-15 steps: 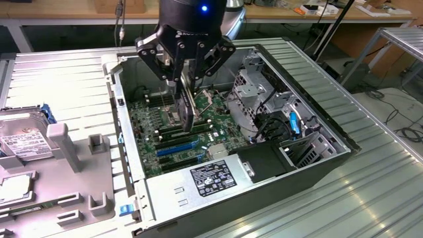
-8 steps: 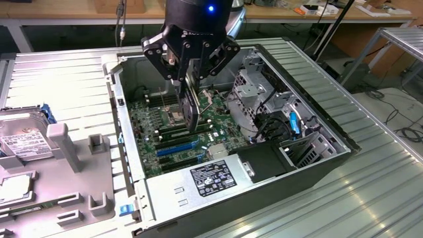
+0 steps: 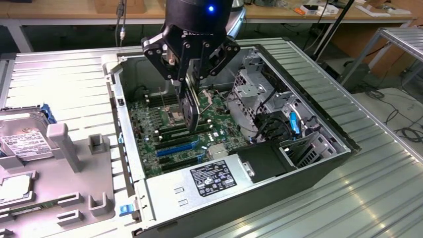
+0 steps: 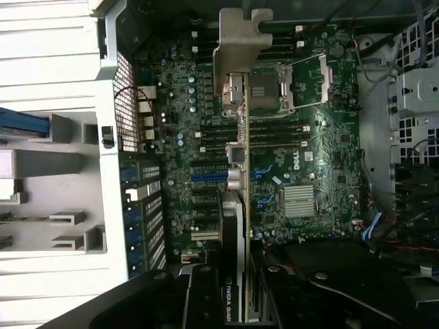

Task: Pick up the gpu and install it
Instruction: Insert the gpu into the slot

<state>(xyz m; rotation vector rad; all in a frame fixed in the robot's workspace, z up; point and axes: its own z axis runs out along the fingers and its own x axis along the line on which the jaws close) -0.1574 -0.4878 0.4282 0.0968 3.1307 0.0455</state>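
Fingers opening on the gpu, letting go of its upper edge! The card is upright, on edge, between the fingers over the motherboard inside the open computer case. In the wrist view, the gpu runs edge-on across the board, with its silvery bracket beside the processor socket.

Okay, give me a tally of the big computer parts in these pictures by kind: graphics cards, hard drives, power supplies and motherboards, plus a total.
gpu, in the opening pincer above the open case: 1
hard drive, outside the case on the exterior view's left: 1
power supply, in the case: 1
motherboard, in the case: 1
Total: 4
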